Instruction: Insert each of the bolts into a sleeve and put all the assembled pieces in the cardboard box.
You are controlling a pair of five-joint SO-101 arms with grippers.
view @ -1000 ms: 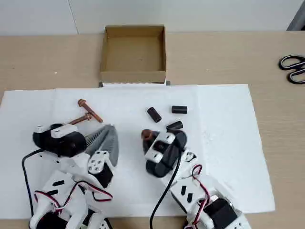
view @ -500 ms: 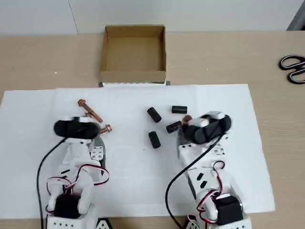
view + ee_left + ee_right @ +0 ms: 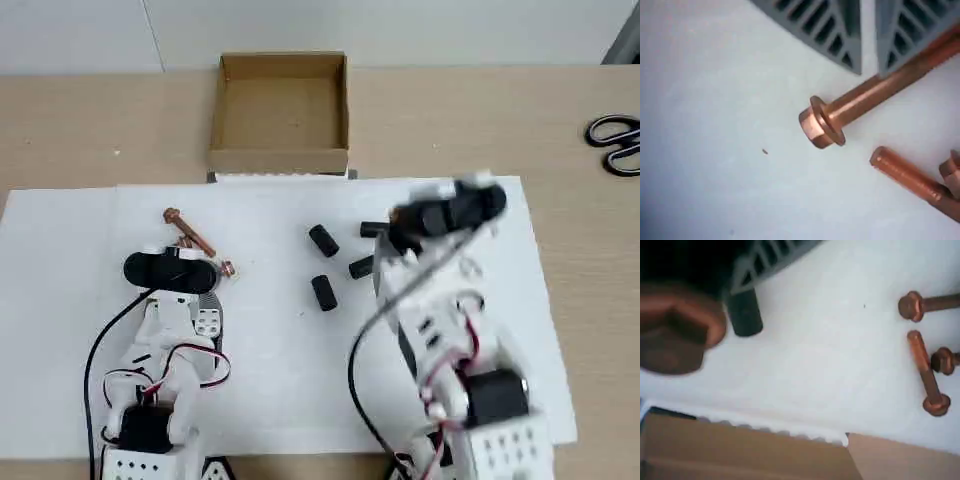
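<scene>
The open cardboard box (image 3: 280,110) stands beyond the white paper (image 3: 80,300). Several black sleeves lie mid-paper, among them one sleeve (image 3: 322,240) and another sleeve (image 3: 323,292). Two copper bolts (image 3: 188,232) lie crossed at the left. My left gripper (image 3: 869,67) sits just beside them, nearly shut and empty above a third bolt (image 3: 822,122) whose head (image 3: 227,268) sticks out sideways. My right gripper (image 3: 392,243) hangs over the sleeves at the right, shut on a bolt (image 3: 675,332) with its head close to the camera. The right wrist view has a sleeve (image 3: 744,315) below and the box (image 3: 740,455) ahead.
Scissors (image 3: 615,142) lie on the bare wooden table at the far right. The paper's left part and its near strip in front of both arms hold nothing.
The right arm swung from mid-paper to the right and then farther back, carrying its bolt and uncovering a sleeve. The left gripper went from wide open to nearly shut, with nothing in it.
</scene>
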